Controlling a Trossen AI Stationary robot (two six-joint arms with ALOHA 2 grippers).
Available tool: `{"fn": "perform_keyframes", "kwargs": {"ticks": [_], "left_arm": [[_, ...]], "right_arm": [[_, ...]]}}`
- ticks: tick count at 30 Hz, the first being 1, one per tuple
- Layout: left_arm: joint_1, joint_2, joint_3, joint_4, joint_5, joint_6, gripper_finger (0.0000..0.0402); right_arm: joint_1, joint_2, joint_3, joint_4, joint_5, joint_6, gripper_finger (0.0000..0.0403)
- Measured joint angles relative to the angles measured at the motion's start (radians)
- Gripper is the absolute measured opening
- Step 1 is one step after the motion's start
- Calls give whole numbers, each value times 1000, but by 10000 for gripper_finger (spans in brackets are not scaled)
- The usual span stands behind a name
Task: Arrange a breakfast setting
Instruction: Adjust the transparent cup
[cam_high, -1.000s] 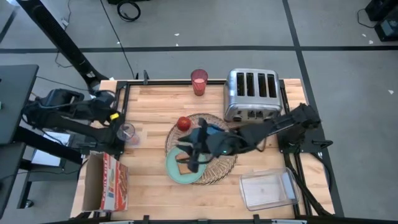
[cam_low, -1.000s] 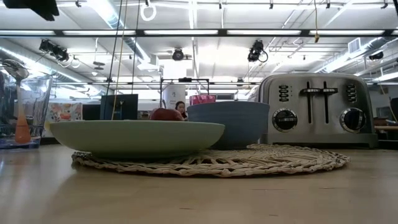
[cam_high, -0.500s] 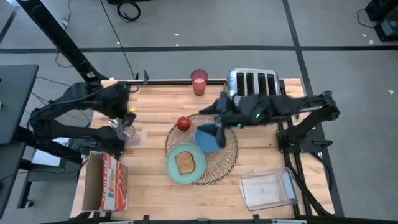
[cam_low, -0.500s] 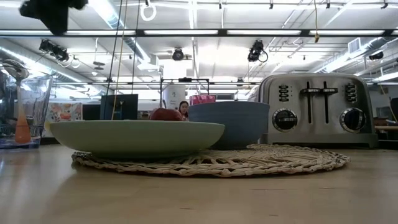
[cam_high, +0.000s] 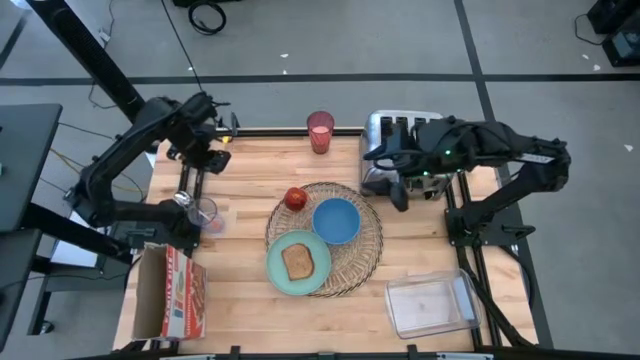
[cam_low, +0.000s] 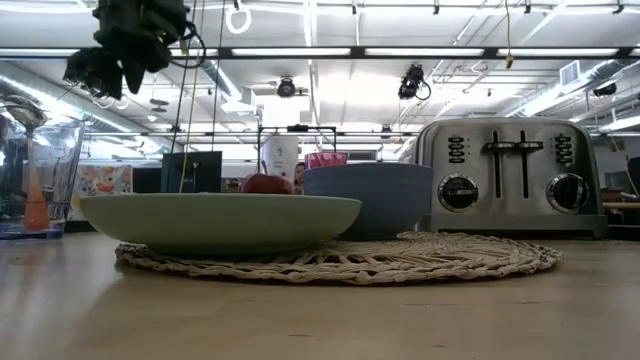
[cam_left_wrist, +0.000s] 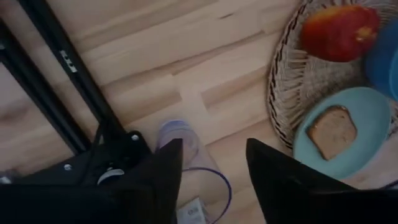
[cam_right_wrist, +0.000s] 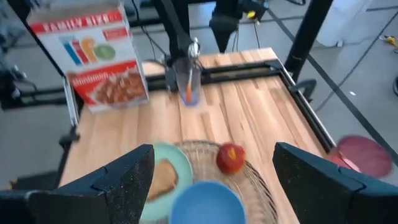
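— Wicker is under most of the setting? What lies on the round woven placemat (cam_high: 325, 238)?

— On it stand the teal plate (cam_high: 297, 264) with the toast slice (cam_high: 298, 262), the blue bowl (cam_high: 337, 221) and the red apple (cam_high: 296, 198). The plate hangs a little over the mat's edge. The pink translucent cup (cam_high: 320, 131) is apart from them, at the far edge of the wooden table (cam_high: 250, 185), just beside the silver four-slot toaster (cam_high: 403, 152).

— And the spoon?

— The orange-handled spoon (cam_right_wrist: 188, 93) stands in a clear tumbler (cam_high: 203, 213) near the left edge of the table, with a cereal box (cam_high: 180, 294) beside it at the corner. A clear plastic container (cam_high: 428, 304) lies near the right front corner.

— Where are the grippers?

— The right gripper (cam_high: 397, 185) is raised high over the front of the toaster, its fingers spread wide and holding nothing; the bowl is well below and away from it, not touched. The left gripper (cam_high: 207, 150) is raised over the far left corner of the table, with fingers (cam_left_wrist: 160, 177) parted and nothing between them. The tumbler is below it, well apart from the mat.
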Motion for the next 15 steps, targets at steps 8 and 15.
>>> {"fn": "perform_keyframes", "kwargs": {"ticks": [8,15], "left_arm": [[48,42,-1,-1,58,229,219],[48,28,-1,0,39,359,219]], "right_arm": [[-34,-65,0,-141,-43,-57,330],[-59,-134,0,-280,-40,-78,330]]}}
